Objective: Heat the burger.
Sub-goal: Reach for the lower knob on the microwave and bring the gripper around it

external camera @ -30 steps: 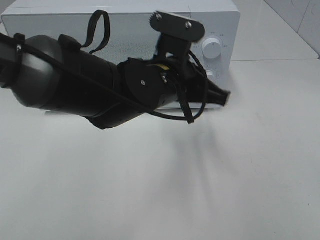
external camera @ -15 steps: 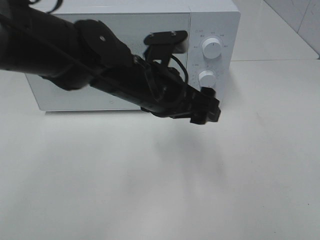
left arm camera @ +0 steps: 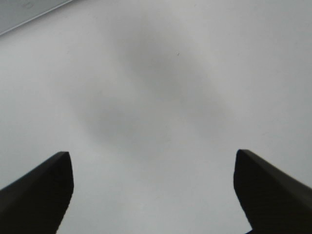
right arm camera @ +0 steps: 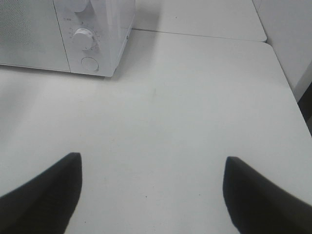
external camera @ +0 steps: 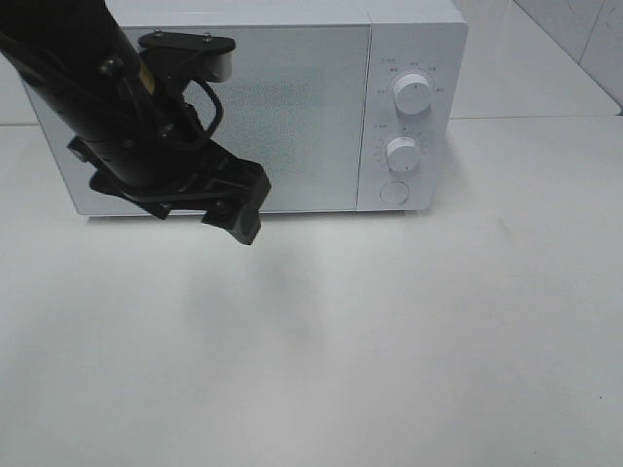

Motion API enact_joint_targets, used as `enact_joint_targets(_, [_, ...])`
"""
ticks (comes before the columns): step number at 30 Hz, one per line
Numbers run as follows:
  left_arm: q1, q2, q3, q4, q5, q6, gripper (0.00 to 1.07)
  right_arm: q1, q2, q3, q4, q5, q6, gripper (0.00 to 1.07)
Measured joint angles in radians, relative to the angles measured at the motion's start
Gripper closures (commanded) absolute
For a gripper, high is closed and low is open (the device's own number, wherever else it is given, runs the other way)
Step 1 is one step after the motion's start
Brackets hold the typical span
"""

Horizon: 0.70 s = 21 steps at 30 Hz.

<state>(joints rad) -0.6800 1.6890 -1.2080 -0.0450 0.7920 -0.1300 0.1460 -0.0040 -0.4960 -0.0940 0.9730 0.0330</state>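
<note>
2 grippers gaped wide, empty: left gripper (external camera: 232, 216) and right gripper (right arm camera: 151, 195). The left hung close to the microwave (external camera: 292, 107); a careless swing could knock it.

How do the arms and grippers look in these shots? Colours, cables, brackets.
The left arm has a thick, rounded, glossy black casing. A thin black cable loops at its wrist, under a flat black bracket fixed with screws. The left gripper and right gripper are plain black, with wedge-shaped fingers tapering to blunt tips. A small yellow mark is visible on the left arm near the wrist.
</note>
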Motion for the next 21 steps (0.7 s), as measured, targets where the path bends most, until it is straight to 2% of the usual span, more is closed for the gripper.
enact_joint_targets(3, [0.020,-0.023,0.000,0.012,0.048,-0.001,0.24,0.000,0.000,0.000,0.000,0.000,0.000,0.33])
enact_joint_targets(4, [0.057,-0.043,0.000,0.015,0.085,0.010,0.24,0.000,0.000,0.000,0.000,0.000,0.000,0.33])
enact_joint_targets(6, [0.075,-0.050,0.000,0.015,0.096,0.015,0.24,0.000,0.000,0.000,0.000,0.000,0.000,0.33])
enact_joint_targets(7, [0.118,-0.070,0.009,0.004,0.111,0.034,0.24,0.000,0.000,0.000,0.000,0.000,0.000,0.33])
enact_joint_targets(8, [0.118,-0.070,0.009,0.004,0.111,0.034,0.24,0.000,0.000,0.000,0.000,0.000,0.000,0.33])
enact_joint_targets(11, [0.254,-0.151,0.104,-0.041,0.124,0.089,0.24,0.000,0.000,0.000,0.000,0.000,0.000,0.33])
enact_joint_targets(13, [0.277,-0.167,0.133,-0.050,0.124,0.098,0.24,0.000,0.000,0.000,0.000,0.000,0.000,0.33])
enact_joint_targets(14, [0.330,-0.215,0.196,-0.060,0.123,0.113,0.24,0.000,0.000,0.000,0.000,0.000,0.000,0.33])
enact_joint_targets(17, [0.359,-0.241,0.228,-0.065,0.121,0.120,0.24,0.000,0.000,0.000,0.000,0.000,0.000,0.33])
enact_joint_targets(18, [0.414,-0.293,0.282,-0.073,0.119,0.130,0.24,0.000,0.000,0.000,0.000,0.000,0.000,0.33])
enact_joint_targets(20, [0.438,-0.323,0.310,-0.077,0.118,0.139,0.24,0.000,0.000,0.000,0.000,0.000,0.000,0.33])
enact_joint_targets(21, [0.474,-0.379,0.357,-0.084,0.118,0.147,0.24,0.000,0.000,0.000,0.000,0.000,0.000,0.33])
